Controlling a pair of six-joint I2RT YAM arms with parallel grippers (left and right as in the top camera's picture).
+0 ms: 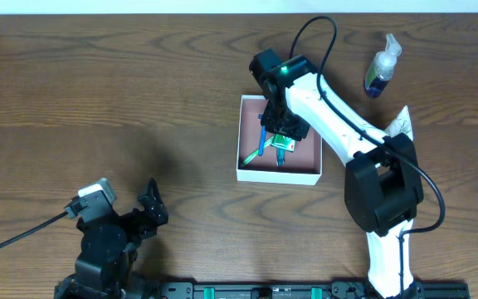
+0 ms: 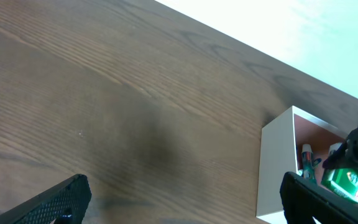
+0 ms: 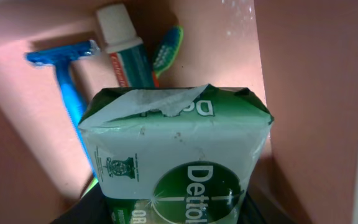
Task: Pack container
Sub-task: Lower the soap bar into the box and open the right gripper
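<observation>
The container [image 1: 277, 175] is a white-walled square box with a pink-brown floor [image 3: 303, 93], standing mid-table. My right gripper [image 1: 282, 133] hangs inside it, shut on a green-and-white Dettol soap pack [image 3: 179, 155]. The pack is held just above the floor, over a blue razor [image 3: 67, 81], a toothpaste tube [image 3: 126, 50] and a toothbrush [image 3: 166, 46] lying in the box. My left gripper [image 1: 146, 209] rests near the table's front left, open and holding nothing. In its wrist view the container's white wall [image 2: 278, 168] and the green pack [image 2: 344, 180] show at the right.
A clear spray bottle with purple liquid [image 1: 382, 66] lies at the back right of the wooden table. A white packet [image 1: 401, 123] pokes out behind the right arm. Bare wood lies between the left gripper and the box.
</observation>
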